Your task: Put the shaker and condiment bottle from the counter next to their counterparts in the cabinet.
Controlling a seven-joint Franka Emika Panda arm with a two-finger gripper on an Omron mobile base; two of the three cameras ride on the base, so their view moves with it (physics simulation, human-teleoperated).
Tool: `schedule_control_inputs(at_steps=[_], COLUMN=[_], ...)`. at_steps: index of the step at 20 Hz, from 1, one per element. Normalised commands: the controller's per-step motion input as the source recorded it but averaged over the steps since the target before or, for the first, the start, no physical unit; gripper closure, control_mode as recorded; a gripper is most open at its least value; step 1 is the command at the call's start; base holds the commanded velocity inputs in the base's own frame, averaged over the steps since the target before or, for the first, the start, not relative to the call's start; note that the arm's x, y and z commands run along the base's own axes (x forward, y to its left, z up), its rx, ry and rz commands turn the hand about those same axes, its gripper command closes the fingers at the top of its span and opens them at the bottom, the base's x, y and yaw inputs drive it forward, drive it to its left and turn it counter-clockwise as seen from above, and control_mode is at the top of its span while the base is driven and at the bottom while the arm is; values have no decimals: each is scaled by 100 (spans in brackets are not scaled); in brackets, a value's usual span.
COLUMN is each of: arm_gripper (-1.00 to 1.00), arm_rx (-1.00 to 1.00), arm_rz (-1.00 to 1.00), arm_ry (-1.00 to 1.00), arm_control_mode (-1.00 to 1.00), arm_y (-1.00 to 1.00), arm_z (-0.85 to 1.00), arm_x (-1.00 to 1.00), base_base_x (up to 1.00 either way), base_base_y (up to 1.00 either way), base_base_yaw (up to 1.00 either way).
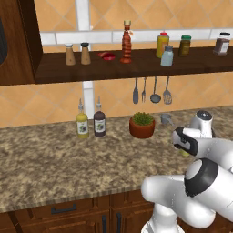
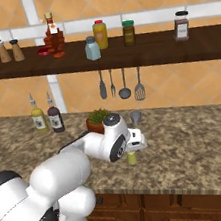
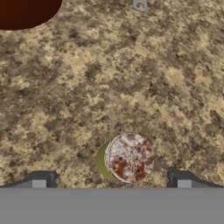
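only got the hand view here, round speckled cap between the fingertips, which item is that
Observer: The yellow-green shaker, standing upright on the granite counter.
Operator: has the red bottle gone up yet
Observer: Yes, the red-orange condiment bottle stands on the cabinet shelf.
Operator: where are the other shakers up there
Observer: Two brown wooden shakers at the shelf's left end, a pale blue-grey one further right.
Operator: gripper closed on anything
Observer: No, the gripper is open above the shaker.
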Motion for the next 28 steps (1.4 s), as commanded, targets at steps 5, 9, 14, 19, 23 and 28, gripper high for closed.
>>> schedule_control_inputs(at_steps=[5, 9, 14, 19, 23, 28], arm_gripper=[-100, -100, -100, 100, 100, 100], arm_rx=[-3, -3, -1, -3, 0, 0], arm_rz=[0, 0, 0, 0, 0, 0], arm_ry=[0, 0, 0, 1, 0, 0], arm_control_mode=[-100, -100, -100, -100, -100, -100], arm_y=[-3, -16, -8, 2, 1, 15], arm_z=[-41, -48, -35, -24, -3, 3], arm_x=[15, 13, 9, 29, 5, 0], base_base_x=[0, 0, 0, 0, 0, 0], base_base_y=[0, 0, 0, 0, 0, 0], base_base_yaw=[0, 0, 0, 0, 0, 0])
